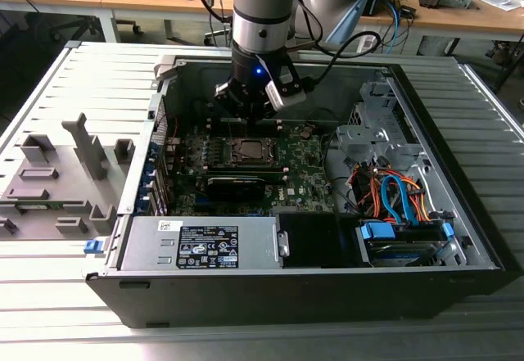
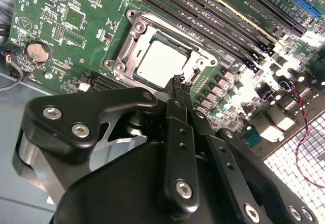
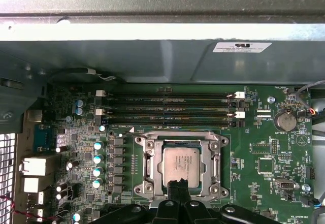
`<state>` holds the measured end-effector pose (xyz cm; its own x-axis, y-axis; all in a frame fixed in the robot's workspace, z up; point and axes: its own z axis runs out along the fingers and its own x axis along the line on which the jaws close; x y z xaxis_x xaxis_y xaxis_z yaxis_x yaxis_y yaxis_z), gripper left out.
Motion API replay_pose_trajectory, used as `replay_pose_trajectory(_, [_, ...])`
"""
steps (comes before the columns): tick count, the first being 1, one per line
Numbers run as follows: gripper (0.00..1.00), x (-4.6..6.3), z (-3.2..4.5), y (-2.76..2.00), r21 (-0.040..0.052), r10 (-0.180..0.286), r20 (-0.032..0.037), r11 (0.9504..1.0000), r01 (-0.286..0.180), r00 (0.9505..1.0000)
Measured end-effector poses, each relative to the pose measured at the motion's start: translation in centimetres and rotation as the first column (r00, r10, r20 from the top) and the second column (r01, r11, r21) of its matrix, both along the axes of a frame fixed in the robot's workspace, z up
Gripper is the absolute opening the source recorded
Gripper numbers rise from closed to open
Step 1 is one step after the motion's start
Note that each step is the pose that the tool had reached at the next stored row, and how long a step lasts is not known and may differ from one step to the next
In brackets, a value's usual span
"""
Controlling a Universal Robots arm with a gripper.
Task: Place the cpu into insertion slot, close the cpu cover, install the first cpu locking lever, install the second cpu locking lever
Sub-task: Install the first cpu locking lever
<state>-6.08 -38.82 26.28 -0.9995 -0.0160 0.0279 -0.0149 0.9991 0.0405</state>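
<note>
1. My gripper [image 2: 177, 84] hangs low over the motherboard [image 3: 264, 148] inside the open computer case [image 1: 426, 238], its fingers pressed together into one narrow black tip and clamped on nothing.
2. That tip hovers above the insertion slot [image 3: 180, 165] and the cpu [image 3: 179, 165].
3. The cpu lies flat in the insertion slot, silvery face up, square, so no long axis stands out. In the first wrist view its edges run parallel to the socket rim and to the memory slots [image 3: 167, 109].
4. The cpu cover [image 2: 200, 56] lies down around the chip, its window leaving the metal face bare in both wrist views.
5. In the exterior view my gripper [image 1: 250, 115] is over the far side of the socket, towards the case's back wall, with the black graphics card [image 1: 237, 182] on the near side of the slot.
6. A round coin battery [image 3: 286, 121] sits on the board well apart from the socket.
</note>
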Motion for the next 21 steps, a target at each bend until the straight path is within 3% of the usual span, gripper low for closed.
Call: replay_pose_trajectory(21, [0.11,-0.47,0.03,0.0,0.0,0.0,0.0,1.0,0.0,1.0])
